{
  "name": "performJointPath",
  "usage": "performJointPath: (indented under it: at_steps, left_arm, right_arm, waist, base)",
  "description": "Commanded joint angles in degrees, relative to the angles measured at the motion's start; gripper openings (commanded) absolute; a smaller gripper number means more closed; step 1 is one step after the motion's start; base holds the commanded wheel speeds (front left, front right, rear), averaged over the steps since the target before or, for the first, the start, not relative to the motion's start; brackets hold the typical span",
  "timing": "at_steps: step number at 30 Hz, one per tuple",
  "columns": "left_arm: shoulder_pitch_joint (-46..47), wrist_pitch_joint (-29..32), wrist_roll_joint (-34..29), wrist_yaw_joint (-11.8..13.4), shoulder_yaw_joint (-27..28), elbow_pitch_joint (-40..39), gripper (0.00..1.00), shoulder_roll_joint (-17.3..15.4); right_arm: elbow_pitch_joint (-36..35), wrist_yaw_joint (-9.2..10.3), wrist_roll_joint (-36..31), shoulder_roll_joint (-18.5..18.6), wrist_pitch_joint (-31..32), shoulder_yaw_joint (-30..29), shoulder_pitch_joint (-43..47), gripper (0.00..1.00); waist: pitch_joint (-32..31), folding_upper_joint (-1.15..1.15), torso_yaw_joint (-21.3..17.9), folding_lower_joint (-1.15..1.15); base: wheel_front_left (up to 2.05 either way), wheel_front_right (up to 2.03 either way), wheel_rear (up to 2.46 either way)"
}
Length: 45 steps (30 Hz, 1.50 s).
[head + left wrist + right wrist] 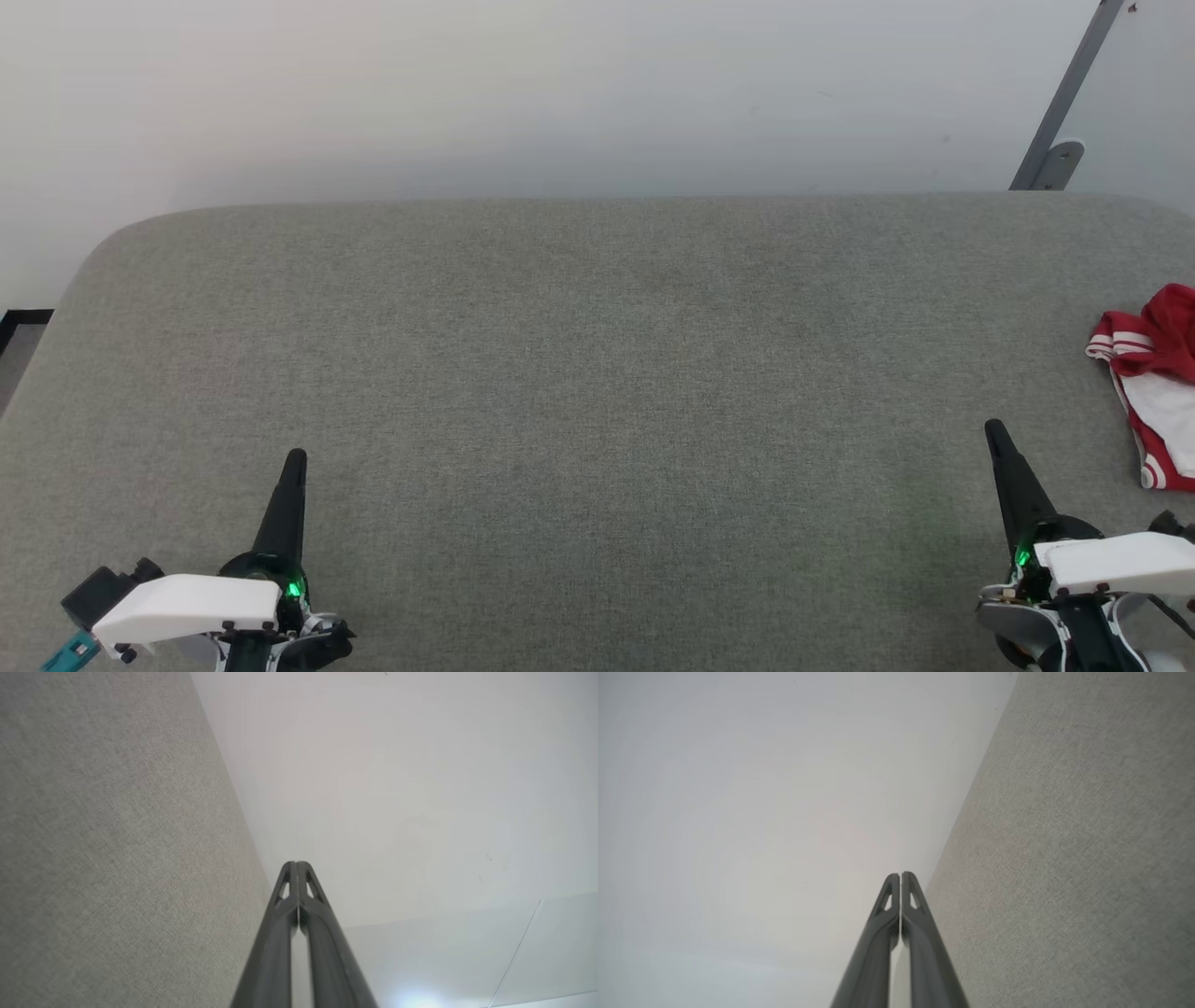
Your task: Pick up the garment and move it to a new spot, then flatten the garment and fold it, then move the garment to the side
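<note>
The garment [1153, 373] lies crumpled at the far right edge of the head view, red with a white panel and striped trim, partly cut off by the frame. My right gripper [995, 427] is shut and empty, low and to the left of the garment, apart from it. At the lower left, my left gripper [296, 456] is shut too, holding nothing. In the left wrist view, the left gripper [296, 863] shows its two dark fingers pressed together. The right gripper [900, 874] looks the same in the right wrist view.
A wide grey fabric-covered table [597, 373] spreads across the head view with rounded far corners. Behind it stands a pale wall [560, 93]. A grey metal bracket [1060, 140] leans at the upper right. Dark floor edge [23, 322] shows at the far left.
</note>
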State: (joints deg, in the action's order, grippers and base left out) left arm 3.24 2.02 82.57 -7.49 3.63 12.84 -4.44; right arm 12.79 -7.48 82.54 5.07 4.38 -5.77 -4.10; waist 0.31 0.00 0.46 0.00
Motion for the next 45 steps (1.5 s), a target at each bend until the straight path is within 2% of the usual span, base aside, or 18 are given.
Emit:
performJointPath:
  at_steps: [1, 29, 45]
  left_arm:
    - [1.2, 0.3, 1.2, 0.0, 0.3, 0.0, 0.00, -0.1]
    - [3.3, 3.5, 11.3, 0.0, 1.4, 1.2, 0.00, 0.4]
    - [3.3, 3.7, 10.9, 0.0, 1.8, 1.2, 0.00, 0.7]
  right_arm:
    - [-0.1, -0.02, 1.1, -0.3, 0.3, -0.2, -0.8, 0.00]
    - [1.4, -0.02, 10.1, -2.4, 2.4, -0.9, -2.5, 0.00]
    - [1.3, -0.02, 9.9, -2.3, 2.3, -0.8, -2.3, 0.00]
  waist:
    - [0.0, 0.00, 0.0, 0.00]
    - [-0.1, 0.00, -0.5, 0.00]
    - [-0.1, 0.00, -0.5, 0.00]
  base:
    - [0.00, 0.00, 0.00]
    - [0.00, 0.00, 0.00]
    - [0.00, 0.00, 0.00]
